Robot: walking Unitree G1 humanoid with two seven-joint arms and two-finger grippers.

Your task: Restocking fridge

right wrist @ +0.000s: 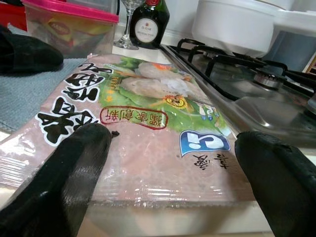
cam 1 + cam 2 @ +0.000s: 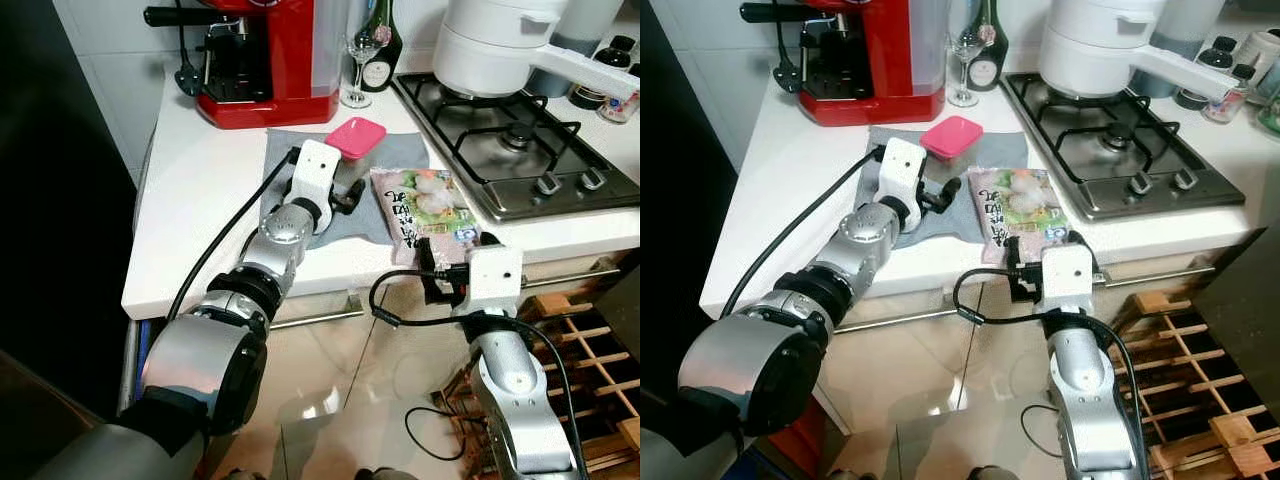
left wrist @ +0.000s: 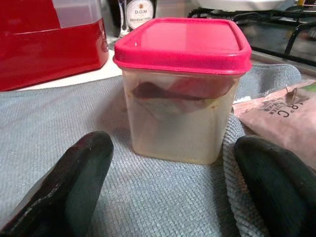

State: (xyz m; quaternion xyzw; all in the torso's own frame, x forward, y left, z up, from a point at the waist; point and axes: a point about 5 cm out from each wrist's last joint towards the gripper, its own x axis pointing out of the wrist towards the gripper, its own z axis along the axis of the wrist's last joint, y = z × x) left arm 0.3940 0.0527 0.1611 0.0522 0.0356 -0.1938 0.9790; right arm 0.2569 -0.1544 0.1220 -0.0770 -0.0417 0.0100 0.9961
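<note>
Both silver arms are extended forward; the left end effector (image 2: 349, 193) and right end effector (image 2: 440, 268) are held open.

— How many things sit on the counter?
— One tub (image 2: 355, 140), one food packet (image 2: 428, 210), one cloth (image 2: 300, 160), one coffee machine (image 2: 262, 60), one glass (image 2: 358, 60), several bottles and jars.
— On the hob (image 2: 520, 150)?
— One pot (image 2: 495, 45).

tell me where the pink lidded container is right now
In the left eye view the pink-lidded container stands upright on the grey cloth, between the red coffee machine and the frozen food packet, just ahead of the open left gripper.
</note>
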